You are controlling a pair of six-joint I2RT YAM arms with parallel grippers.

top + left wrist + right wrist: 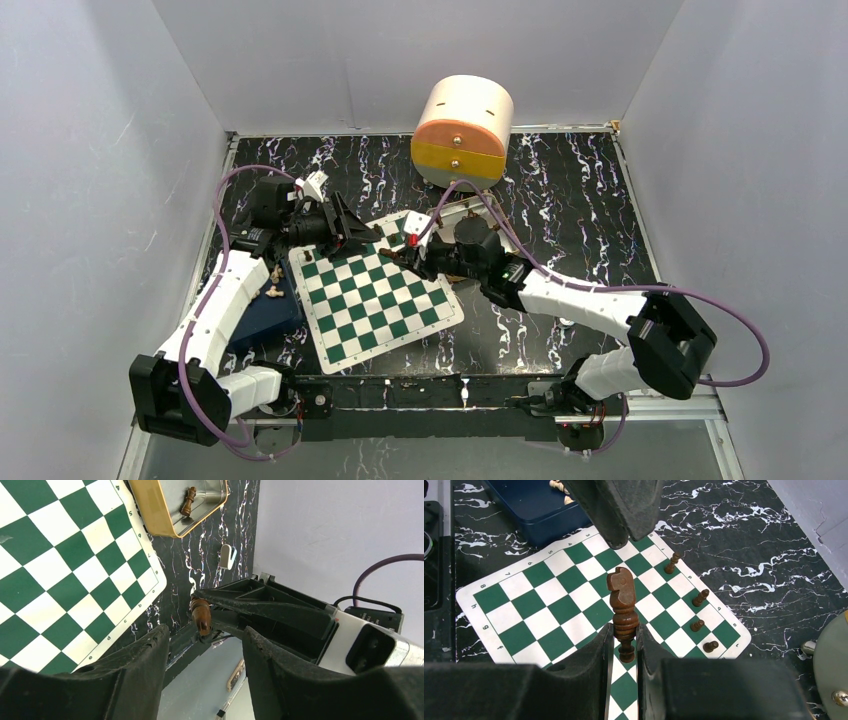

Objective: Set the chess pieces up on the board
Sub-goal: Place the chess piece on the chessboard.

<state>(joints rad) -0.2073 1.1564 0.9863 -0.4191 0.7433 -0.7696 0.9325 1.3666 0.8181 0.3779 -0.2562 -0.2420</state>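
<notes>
Right claw (625, 632) clamps a brown knight (622, 592) above the board (549, 610); left claw (205, 630), jaws parted and empty, hovers just beside.

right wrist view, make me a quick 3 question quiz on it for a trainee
1. True or false: the right gripper is clamped on the stem of a brown knight.
2. How many other dark pieces sit on the board? A two, B four, C seven.
3. Fill in: the pale pieces lie in a ___ box.
Key: 1 true; 2 B; 3 blue.
</notes>
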